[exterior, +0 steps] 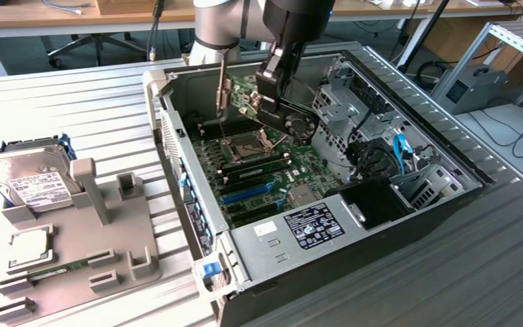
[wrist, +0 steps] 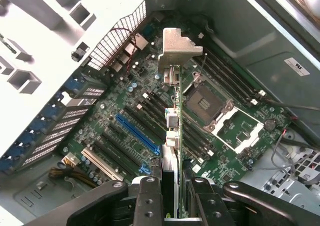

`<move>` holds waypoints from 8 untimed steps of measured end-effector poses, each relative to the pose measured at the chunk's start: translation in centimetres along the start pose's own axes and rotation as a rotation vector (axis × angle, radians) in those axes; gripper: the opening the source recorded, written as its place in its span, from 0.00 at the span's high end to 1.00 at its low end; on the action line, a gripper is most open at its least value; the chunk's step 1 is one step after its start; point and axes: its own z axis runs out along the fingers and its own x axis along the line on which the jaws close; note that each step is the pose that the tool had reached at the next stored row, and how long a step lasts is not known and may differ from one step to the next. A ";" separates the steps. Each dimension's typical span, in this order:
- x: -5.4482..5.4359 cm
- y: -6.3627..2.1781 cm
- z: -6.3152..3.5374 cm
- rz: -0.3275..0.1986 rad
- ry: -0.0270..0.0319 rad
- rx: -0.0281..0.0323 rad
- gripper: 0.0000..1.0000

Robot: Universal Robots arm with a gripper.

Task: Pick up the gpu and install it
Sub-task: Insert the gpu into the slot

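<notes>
case: lying open, enclosing the pincer.
motherboard: lying below the pincer, partly cut off.
gpu: hanging edge-on between the pincer's fingers, bracket farthest out; faces hardly showing.
pincer: part-closed, gripping the gpu.

A robotics lab: an opened computer case on a slatted metal surface, wooden desks and cables behind.

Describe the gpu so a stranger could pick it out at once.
Find the open computer case in the middle of the exterior view. Above its motherboard the gripper holds the gpu on edge. It alone hangs in the air, a thin green-backed card with a silver bracket at one end.
</notes>
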 end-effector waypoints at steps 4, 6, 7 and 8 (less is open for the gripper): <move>0.0 0.00 0.00 -0.017 0.0004 -0.0005 0.74; 0.0 0.00 0.00 -0.024 0.0007 -0.0006 0.74; 0.0 0.00 0.00 -0.027 0.0007 -0.0007 0.74; 0.0 0.00 0.00 -0.031 0.0008 -0.0008 0.74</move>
